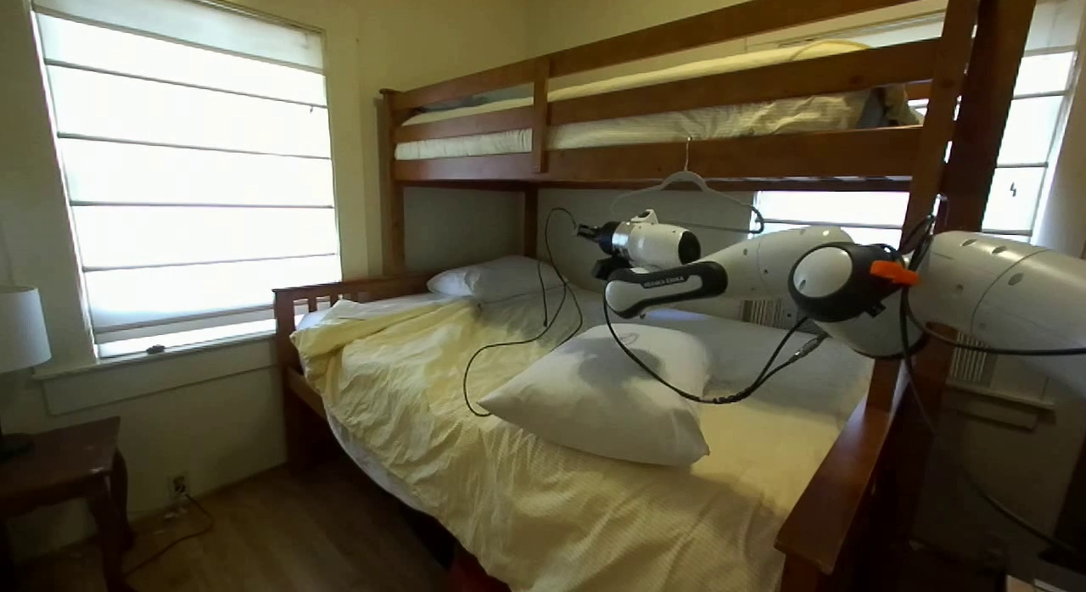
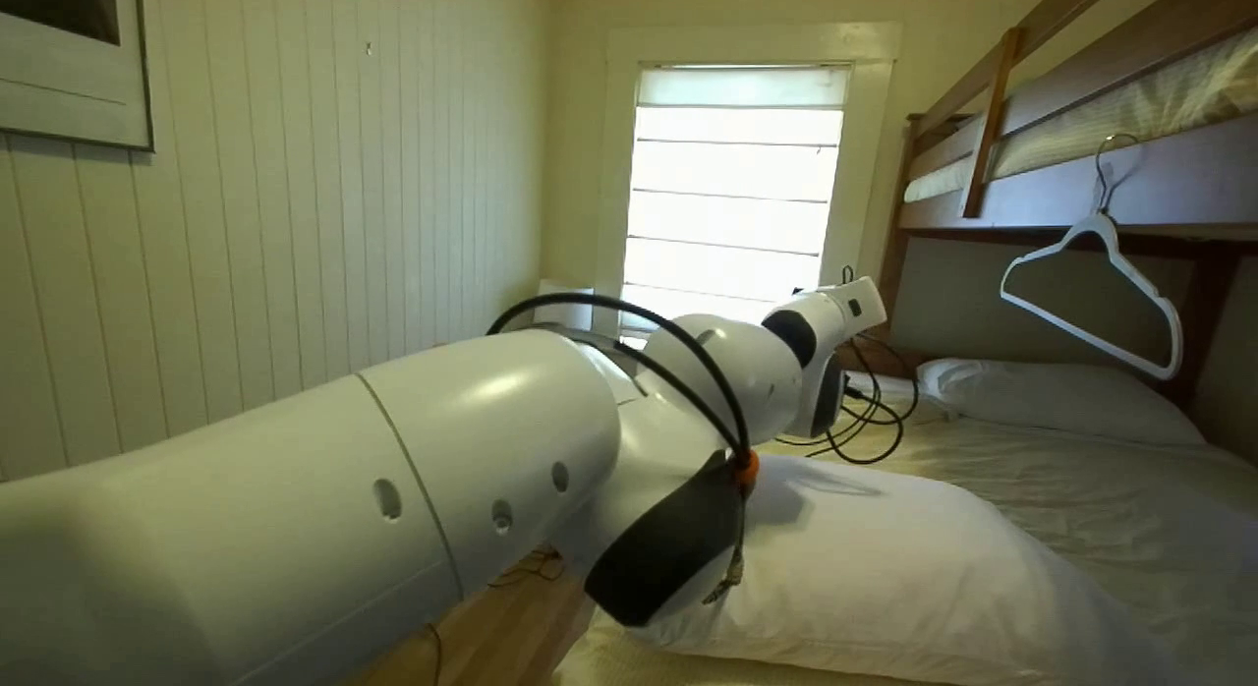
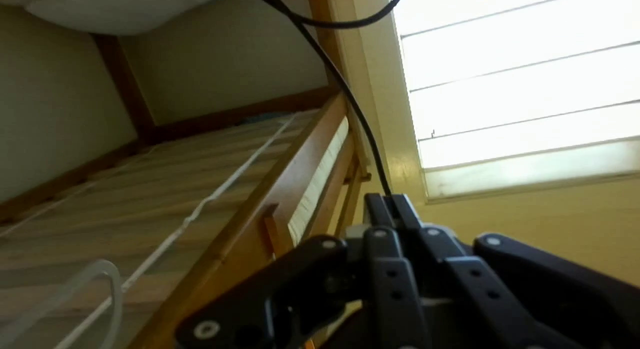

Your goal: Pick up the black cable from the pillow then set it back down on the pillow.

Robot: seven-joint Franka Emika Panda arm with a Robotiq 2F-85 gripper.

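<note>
Cable (image 3: 346,86) pinched between raised jaws; pillow (image 1: 594,397) lies on bed (image 1: 399,363).

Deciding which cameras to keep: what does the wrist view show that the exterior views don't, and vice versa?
Wrist view only: a close look at the gripper shut on the black cable, and the upper bunk's slatted underside.

Exterior views only: the arm's white links, the yellow bedding and, recognisably, the big pillow; a white bulge at the wrist view's top edge can't be identified.

Shared: the black cable, the window blind, the upper bunk's wooden rail and the white hanger, of which the wrist view shows only part.
</note>
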